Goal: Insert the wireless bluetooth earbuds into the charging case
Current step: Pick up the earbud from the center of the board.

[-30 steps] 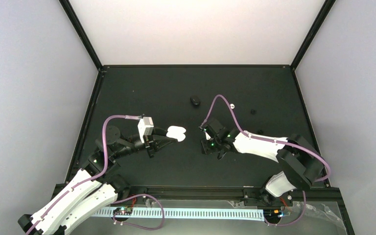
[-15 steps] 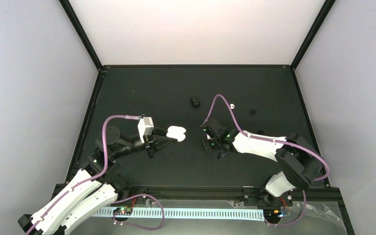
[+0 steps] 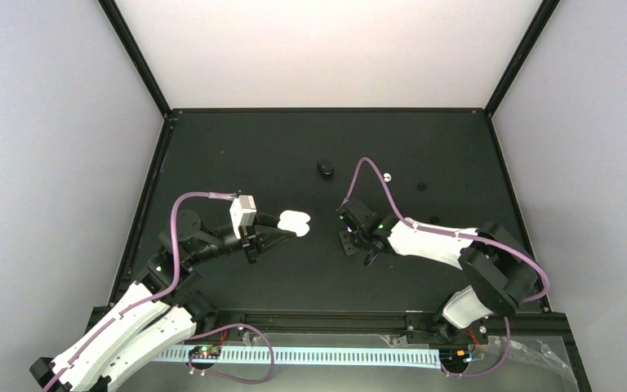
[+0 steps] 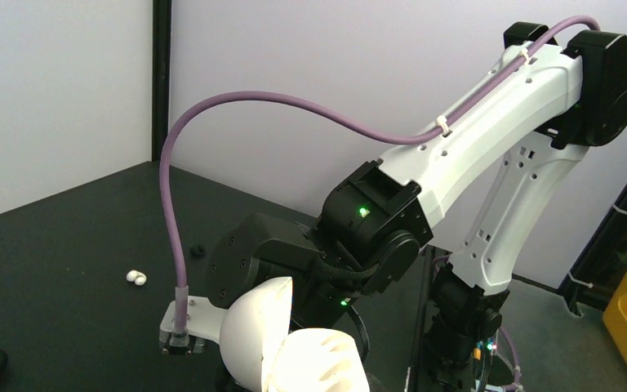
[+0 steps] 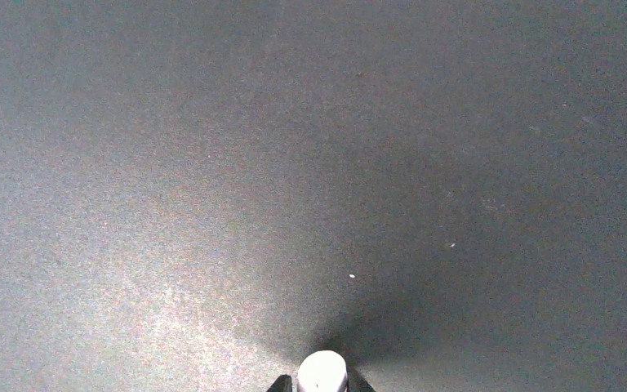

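Open case (image 3: 294,222) in left end effector (image 3: 284,230), earbud (image 5: 322,374) seemingly in right (image 3: 349,243); black case (image 3: 325,168) beyond.

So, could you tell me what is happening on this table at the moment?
The left gripper holds the open white charging case. The right gripper, pointing down at the table beside it, pinches a small white earbud. Another earbud lies loose on the table farther back, so nothing looks inserted yet.
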You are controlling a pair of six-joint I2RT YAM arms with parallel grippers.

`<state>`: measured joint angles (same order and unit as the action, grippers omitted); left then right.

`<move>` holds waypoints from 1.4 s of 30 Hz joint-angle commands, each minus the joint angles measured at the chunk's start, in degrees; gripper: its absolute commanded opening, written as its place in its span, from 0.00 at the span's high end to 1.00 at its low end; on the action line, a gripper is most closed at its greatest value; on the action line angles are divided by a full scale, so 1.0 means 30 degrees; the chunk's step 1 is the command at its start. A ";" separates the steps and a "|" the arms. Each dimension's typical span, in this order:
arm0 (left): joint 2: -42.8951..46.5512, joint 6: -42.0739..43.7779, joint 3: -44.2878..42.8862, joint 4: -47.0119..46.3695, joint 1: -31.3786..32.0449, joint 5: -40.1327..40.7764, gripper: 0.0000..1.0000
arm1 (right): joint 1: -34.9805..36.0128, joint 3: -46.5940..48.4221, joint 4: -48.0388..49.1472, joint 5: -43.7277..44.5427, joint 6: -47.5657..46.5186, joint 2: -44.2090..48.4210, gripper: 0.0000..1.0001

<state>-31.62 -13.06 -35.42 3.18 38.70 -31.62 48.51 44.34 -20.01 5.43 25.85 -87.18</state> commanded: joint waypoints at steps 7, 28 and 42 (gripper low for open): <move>0.0048 -0.0217 -0.0352 -0.0072 -0.0028 -0.0308 0.98 | 0.0074 -0.0064 -0.0391 0.0759 0.0075 0.0375 0.88; 0.0050 -0.0246 -0.0323 -0.0044 -0.0026 -0.0301 0.98 | 0.0074 -0.0367 -0.0205 0.0823 0.0133 0.0611 0.89; 0.0072 -0.0268 -0.0322 -0.0056 -0.0018 -0.0299 0.98 | 0.0087 0.0018 -0.0011 0.0987 0.0152 0.0581 0.86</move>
<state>-31.62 -13.08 -35.42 3.18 38.70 -31.70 48.51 43.57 -20.73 7.01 25.98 -86.80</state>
